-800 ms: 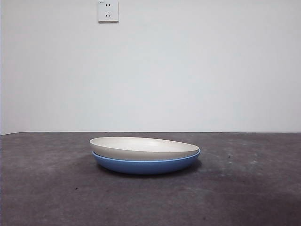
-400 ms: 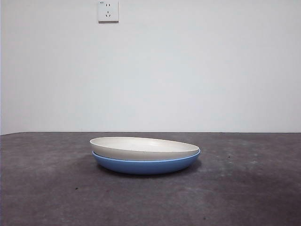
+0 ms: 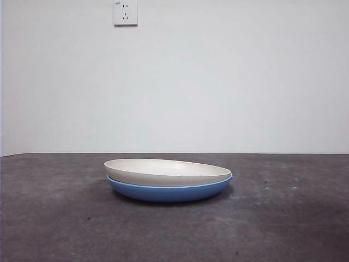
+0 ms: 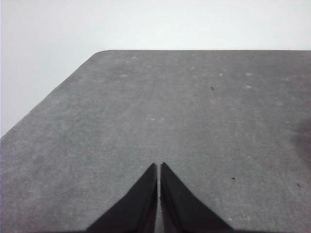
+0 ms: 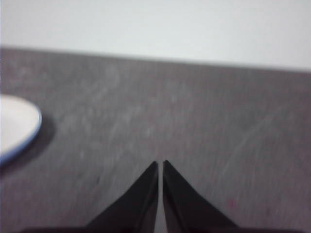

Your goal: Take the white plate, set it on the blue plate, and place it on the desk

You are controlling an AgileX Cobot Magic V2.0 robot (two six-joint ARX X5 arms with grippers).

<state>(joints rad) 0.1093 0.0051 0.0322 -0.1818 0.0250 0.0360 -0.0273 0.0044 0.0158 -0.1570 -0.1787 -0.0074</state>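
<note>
White plate [image 3: 166, 170] is sitting nested inside the blue plate [image 3: 169, 191], both resting on the desk [image 3: 54, 218] roughly centre in the front view; the stack is leaning a touch, the white rim riding higher at 9 o'clock and dropping to meet the blue rim at 3 o'clock. Neither arm is showing in the front view — both are waiting off to the sides. Left gripper [image 4: 159, 167] is hovering over bare desk with its jaws pressed together, holding nothing, no plate in its view. Right gripper [image 5: 160, 165] is likewise closed and empty, and the stack's edge is peeking in at about 9 o'clock of its picture, white plate [image 5: 14, 121] with a thin blue lip under it, well apart from the jaw tips. Judging by how things are lying, stacking looks done, and the stack is already on the desk — so the task is probably near its end, or a lift of the pair is still pending. Handling guess: plates are looking rigid and light, possibly plastic or melamine, glossy blue likely slippery; a fall could chip them. Best hold is probably a pinch across the rim at the 3 o'clock side nearest the right gripper, taking both rims together so the white one is not sliding off.
</note>
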